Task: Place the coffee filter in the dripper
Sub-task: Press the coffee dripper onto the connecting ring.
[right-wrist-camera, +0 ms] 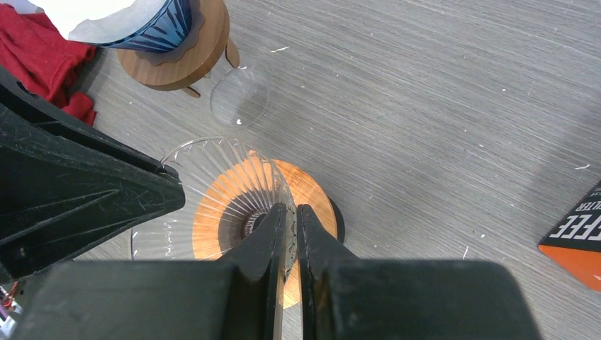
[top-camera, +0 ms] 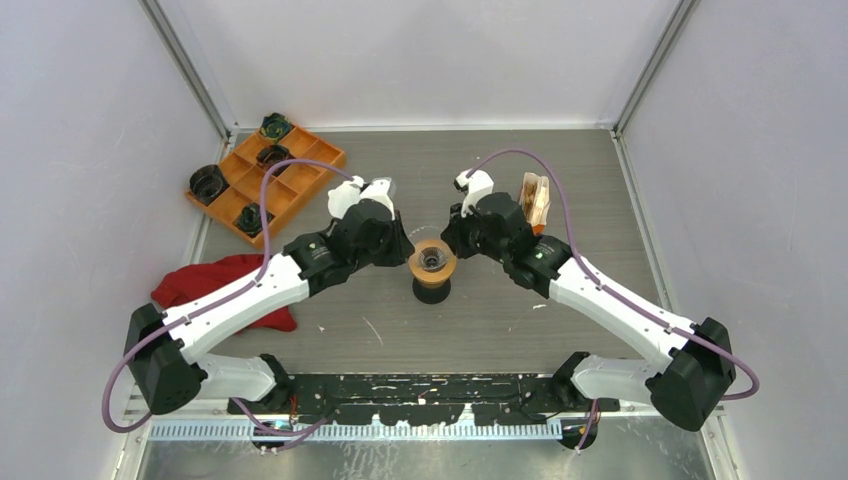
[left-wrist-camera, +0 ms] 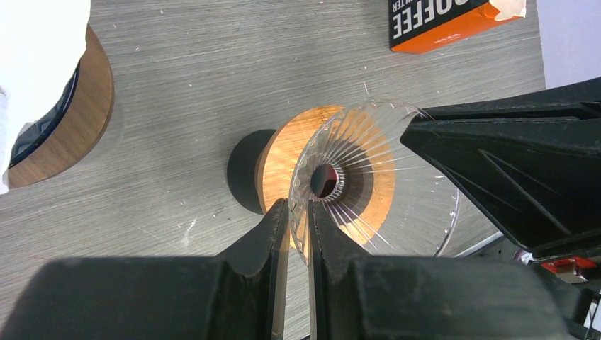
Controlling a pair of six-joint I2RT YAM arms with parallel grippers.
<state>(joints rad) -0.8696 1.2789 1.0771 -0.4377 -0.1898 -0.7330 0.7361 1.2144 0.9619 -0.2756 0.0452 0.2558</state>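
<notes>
Black fingers of the left gripper (left-wrist-camera: 298,219) are narrowed onto the rim of the glass dripper (left-wrist-camera: 368,177); the right gripper (right-wrist-camera: 289,221) is pinched likewise on the opposite rim. It should be held level and centred before either grip is released. White filter paper (right-wrist-camera: 92,18), beyond the dripper in a blue cone (right-wrist-camera: 163,21), is shown clearly by both wrist views; the filter box (left-wrist-camera: 439,21) is read best from the left.

You see a clear dripper (left-wrist-camera: 368,177) with radiating ribs, an orange collar and a black base, on a grey wood-grain worktop (top-camera: 560,170). At nine o'clock, a red cloth (top-camera: 215,280); at ten, an orange tray (top-camera: 300,165).
</notes>
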